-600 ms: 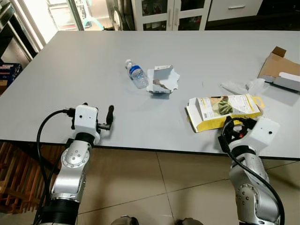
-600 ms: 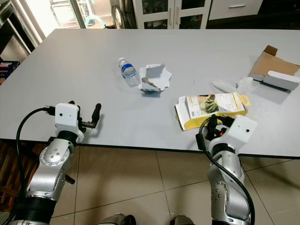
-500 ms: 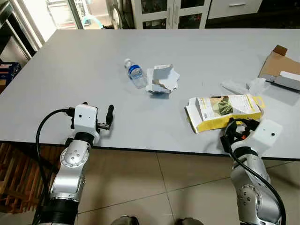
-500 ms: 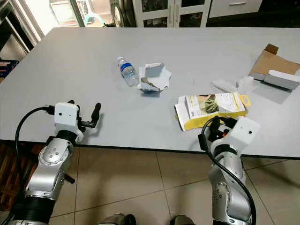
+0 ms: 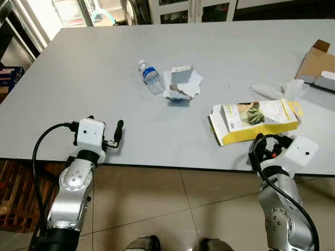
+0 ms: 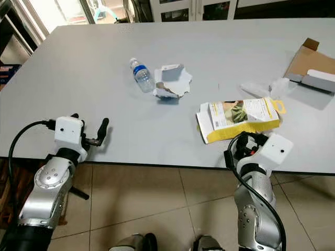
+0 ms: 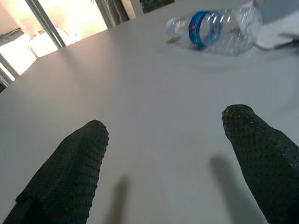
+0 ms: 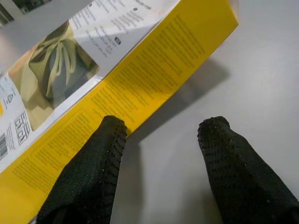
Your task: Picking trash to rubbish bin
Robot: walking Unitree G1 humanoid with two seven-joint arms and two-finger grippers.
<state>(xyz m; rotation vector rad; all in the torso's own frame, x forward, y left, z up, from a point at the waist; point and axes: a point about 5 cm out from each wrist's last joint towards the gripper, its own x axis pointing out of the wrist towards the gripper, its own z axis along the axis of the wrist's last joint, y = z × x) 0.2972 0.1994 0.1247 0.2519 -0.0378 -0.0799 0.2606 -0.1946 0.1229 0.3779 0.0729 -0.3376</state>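
Overhead, grey table [image 5: 94, 73] stands on tiled floor [image 5: 172, 209].

Grey table [image 5: 94, 68], beige tiled floor [image 5: 172, 209], white cabinets [image 5: 178, 5] behind, bright window [image 5: 47, 15]

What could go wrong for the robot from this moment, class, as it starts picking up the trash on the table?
1. The right gripper is open at the yellow box's long edge; a grip there may only push the flat box along the table.
2. The plastic bottle lies on its side touching the torn white carton, so it may roll if nudged.
3. The left gripper is open, well short of the bottle.
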